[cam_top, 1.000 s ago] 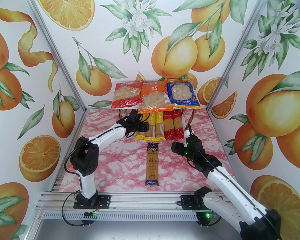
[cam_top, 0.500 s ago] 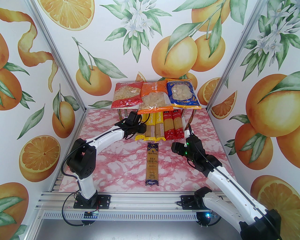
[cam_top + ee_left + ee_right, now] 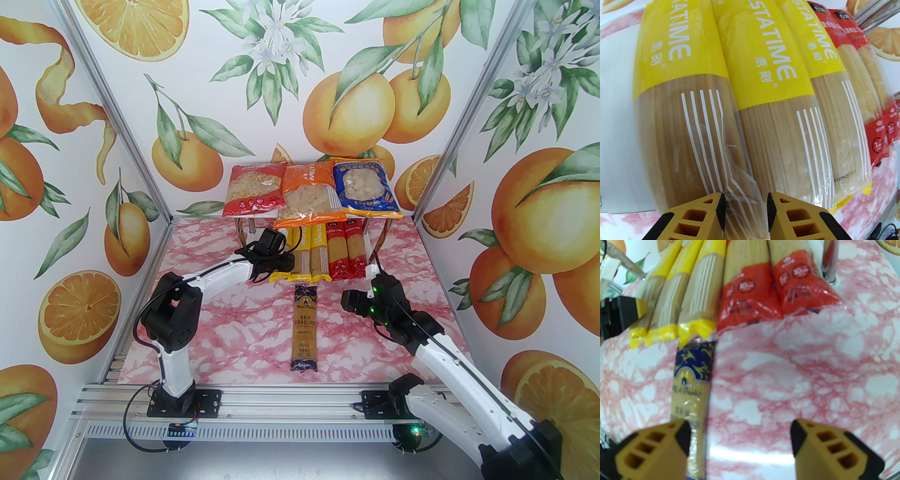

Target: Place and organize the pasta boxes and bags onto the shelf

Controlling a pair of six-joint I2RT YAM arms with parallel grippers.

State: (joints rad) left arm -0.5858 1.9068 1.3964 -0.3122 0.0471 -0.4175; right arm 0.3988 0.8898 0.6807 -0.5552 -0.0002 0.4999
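1. On the upper board of the shelf [image 3: 618, 121], the red bag [image 3: 255, 190], orange bag [image 3: 309, 197] and blue bag [image 3: 366, 187] lie side by side.
2. Below them, on the lower board, three yellow packs [image 3: 304, 255] and two red packs [image 3: 348, 255] lie lengthwise and touching. Their near ends reach past the board's front edge.
3. One dark blue-gold pack [image 3: 304, 328] lies on the table [image 3: 225, 328]. It points lengthwise at the shelf, with its far end right up against the yellow packs' ends.
4. At the near end of the leftmost yellow pack [image 3: 677, 117] sits the left gripper [image 3: 745, 211]. Its fingers are drawn partway together, with a narrow gap showing crinkled film. I cannot tell whether they pinch that film.
5. Fingers spread wide, the right gripper [image 3: 740, 441] hovers over the table just right of the dark pack, one finger above its edge.
6. The step in hand looks like squaring up the yellow row.
   - Nudge along the pack's length, low and slowly.
   - Keep the pads off the loose film so it doesn't snag or tear.
   - Bare board shows left of the yellow row, which looks like the natural slot for the last pack.
7. For that pack, centre the right gripper across its width near mid-length before closing, so it won't sag or swing.
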